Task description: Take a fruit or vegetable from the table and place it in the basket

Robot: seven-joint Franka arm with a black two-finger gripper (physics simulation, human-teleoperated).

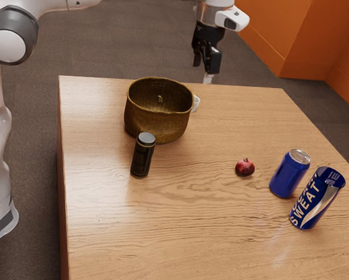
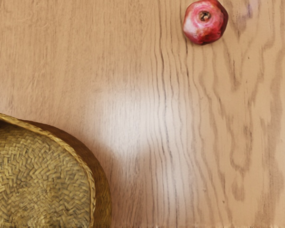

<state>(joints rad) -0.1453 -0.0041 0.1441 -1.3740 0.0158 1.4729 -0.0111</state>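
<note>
Pomegranate (image 1: 244, 168) on the desk (image 1: 180, 233), well in from its edges, basket (image 1: 157, 123) upright nearer the corner at the exterior view's upper left, mouth upward to receive it, hand (image 1: 204, 67) released, fingers apart, presumably for grasping.

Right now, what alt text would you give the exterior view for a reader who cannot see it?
A red fruit lies on a wooden table, outside the woven basket. The black gripper is raised, away from the fruit. A dark cylinder stands by the basket; a blue can and one marked SWEAT stand at the exterior view's right.
</note>
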